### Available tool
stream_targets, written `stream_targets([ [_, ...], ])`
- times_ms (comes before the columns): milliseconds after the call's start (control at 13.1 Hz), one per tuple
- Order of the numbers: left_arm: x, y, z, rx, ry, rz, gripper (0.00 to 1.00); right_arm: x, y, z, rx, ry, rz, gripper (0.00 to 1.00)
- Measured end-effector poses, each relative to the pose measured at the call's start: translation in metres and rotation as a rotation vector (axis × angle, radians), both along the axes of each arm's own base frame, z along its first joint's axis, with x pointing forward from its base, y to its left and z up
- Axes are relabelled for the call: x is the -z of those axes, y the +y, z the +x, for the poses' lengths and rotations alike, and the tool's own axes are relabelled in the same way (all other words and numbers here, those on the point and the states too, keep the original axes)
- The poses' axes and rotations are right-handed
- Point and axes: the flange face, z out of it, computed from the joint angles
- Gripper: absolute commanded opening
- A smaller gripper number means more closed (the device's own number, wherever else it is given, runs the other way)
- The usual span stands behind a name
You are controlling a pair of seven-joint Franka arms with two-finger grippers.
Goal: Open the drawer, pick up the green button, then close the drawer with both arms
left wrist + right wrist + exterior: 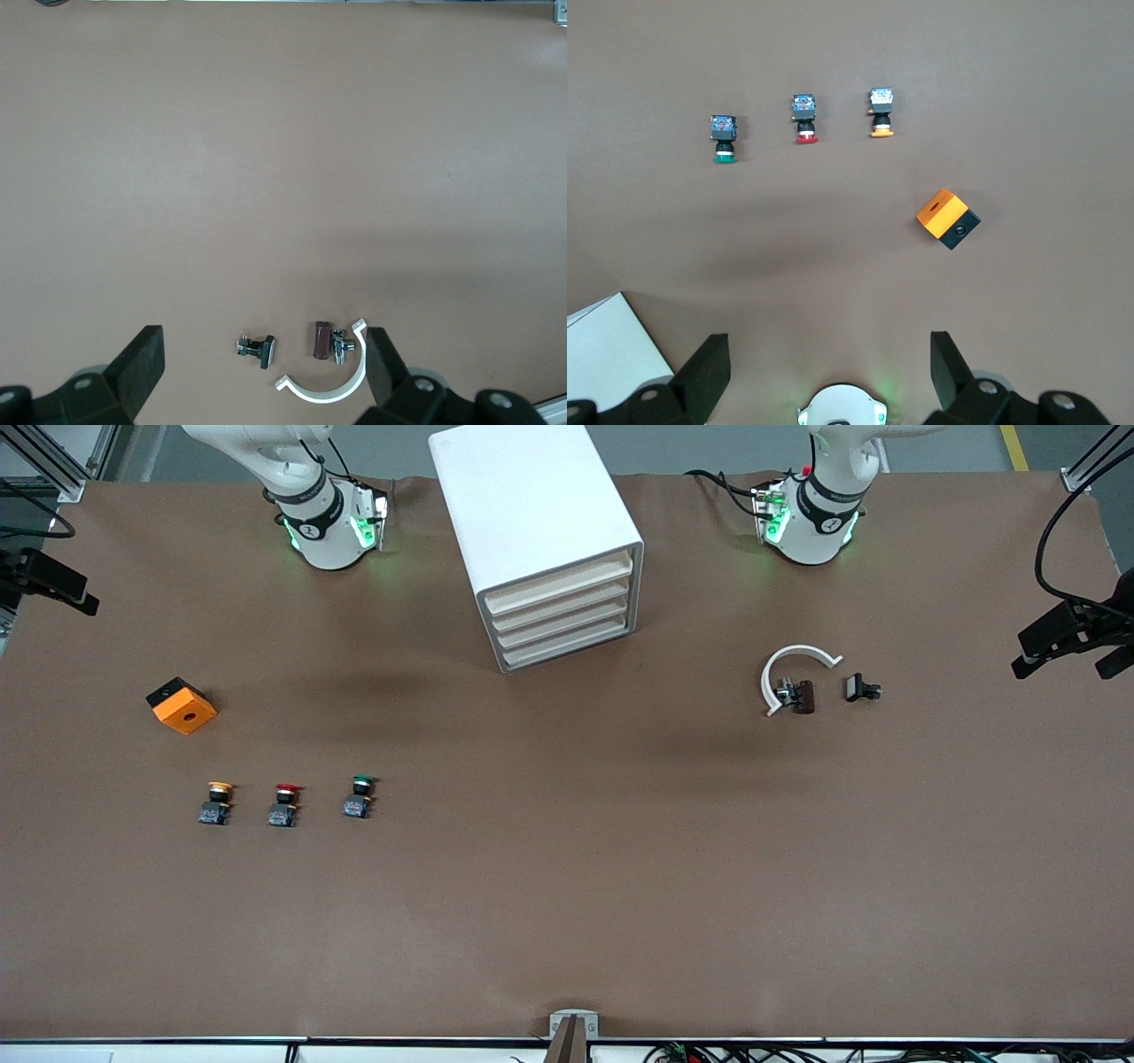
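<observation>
- Left pincer (261, 372): fingers spread wide, gripping nothing, raised over the brown table (567, 903) near its own base; below it a white curved plastic clip (330, 381) touching a small dark metal fitting (322, 340), with a black bolt-like piece (259, 348) just beside.
- Right pincer (828, 372): likewise spread and bare, moving slowly high by its base.
- Green-capped push button (724, 139): on the table well out from the right pincer, in a row with a red-capped button (803, 118) and a yellow-capped button (880, 111); orange-and-black switch box (947, 218) nearer that pincer.
- White four-drawer plastic cabinet (540, 540): between the arms, all drawers shut, contents hidden.
- Fits equally drawers never opened or shut again.
</observation>
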Motion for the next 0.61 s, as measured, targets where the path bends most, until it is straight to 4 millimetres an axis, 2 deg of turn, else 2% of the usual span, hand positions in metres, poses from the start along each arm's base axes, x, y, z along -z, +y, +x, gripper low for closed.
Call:
stream_targets([
  [610,0.001,0.000,0.000,0.001,0.006,0.000,1.00,-0.015,0.002,-0.005,-0.034,-0.055,0.001,1.00],
])
